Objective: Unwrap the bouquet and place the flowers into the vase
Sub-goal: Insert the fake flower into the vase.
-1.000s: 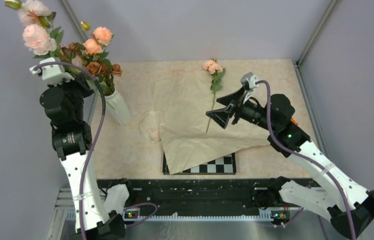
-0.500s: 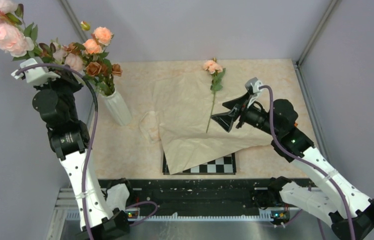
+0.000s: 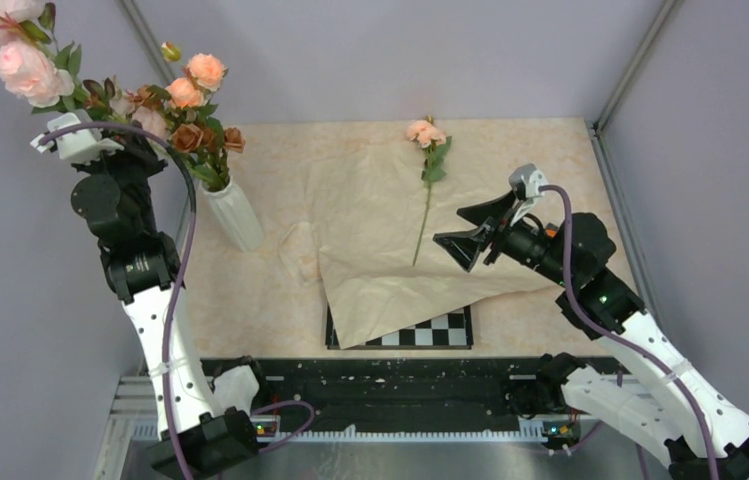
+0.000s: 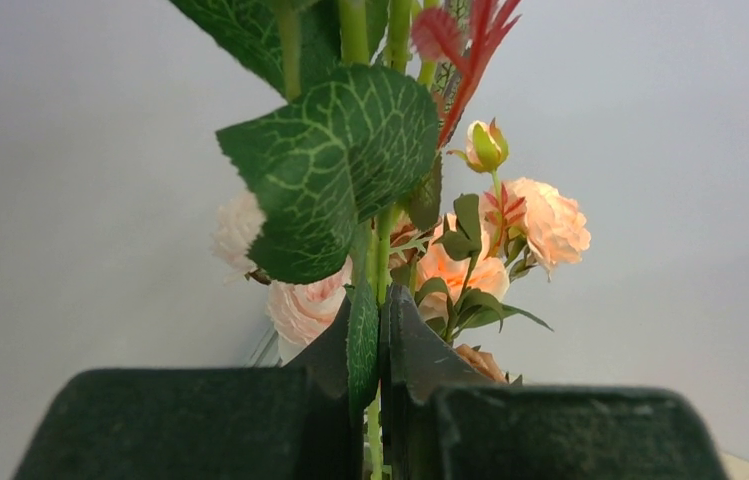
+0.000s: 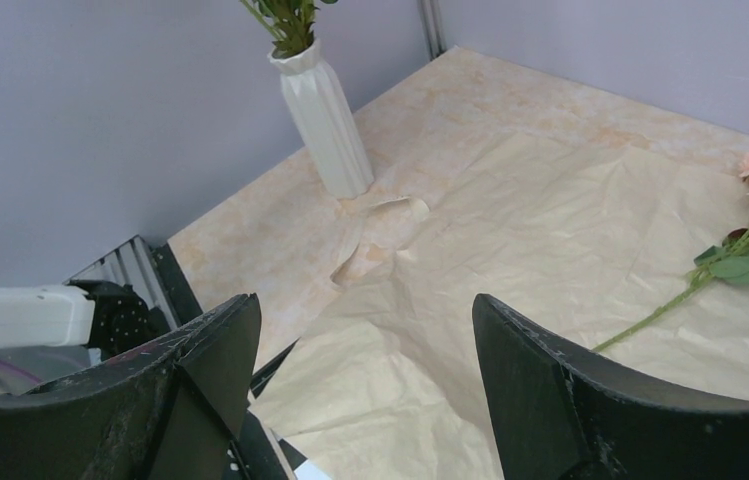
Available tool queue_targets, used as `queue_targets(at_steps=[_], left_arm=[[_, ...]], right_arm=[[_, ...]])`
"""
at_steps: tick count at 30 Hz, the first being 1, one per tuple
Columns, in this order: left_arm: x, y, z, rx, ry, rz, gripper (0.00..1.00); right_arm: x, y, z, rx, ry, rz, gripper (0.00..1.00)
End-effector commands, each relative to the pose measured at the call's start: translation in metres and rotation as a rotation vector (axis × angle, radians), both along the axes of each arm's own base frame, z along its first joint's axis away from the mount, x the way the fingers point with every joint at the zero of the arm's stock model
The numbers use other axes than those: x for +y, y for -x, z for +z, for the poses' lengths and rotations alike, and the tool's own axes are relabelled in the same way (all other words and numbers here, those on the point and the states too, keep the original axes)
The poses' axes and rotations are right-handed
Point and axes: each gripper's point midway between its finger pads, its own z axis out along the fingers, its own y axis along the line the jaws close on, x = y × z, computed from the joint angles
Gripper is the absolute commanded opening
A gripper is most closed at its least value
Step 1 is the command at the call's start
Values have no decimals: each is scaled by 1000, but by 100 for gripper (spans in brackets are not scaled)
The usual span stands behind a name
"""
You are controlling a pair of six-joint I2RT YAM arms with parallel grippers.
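Flower (image 3: 426, 190), single: lies on paper (image 3: 370, 270) mid-desk (image 3: 540, 150), long axis near-to-far, bloom far, just left of the released right hand (image 3: 450, 227), the nearer one; left hand (image 4: 382, 300) clenched on second flower (image 3: 25, 65), held high left of vase (image 3: 235, 215).

A marbled beige table (image 3: 540, 160) carries a creased beige paper sheet (image 3: 370, 220). The sheet covers most of a checkerboard (image 3: 430, 330) at the near edge. A crumpled pale scrap (image 3: 300, 250), possibly ribbon, lies at the sheet's left edge.
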Motion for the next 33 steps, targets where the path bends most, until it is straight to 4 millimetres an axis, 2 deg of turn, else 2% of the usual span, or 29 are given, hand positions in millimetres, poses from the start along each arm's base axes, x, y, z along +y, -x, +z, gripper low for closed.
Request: queue_targets(at_steps=[1,8,16,23,33], left_arm=[[-3,-4,4,-47,-62,-28,0],[-2,-14,-23,-21,-73,-45,0],[-4,-29,-62,17,-94,-97,0],[-1,-44,-97,96,-65,-126,0],[-2,-55,-137,157,-11,-165,1]], right_arm=[[-6,-1,7,-21,-16,-28,79],[-10,2,8,-26,-22,-36,79],[-10,3,7,-23,-25,-37,79],[-10,3,6,-24,-29,-36,79],[-13,4,3,-20,-26,-47,79]])
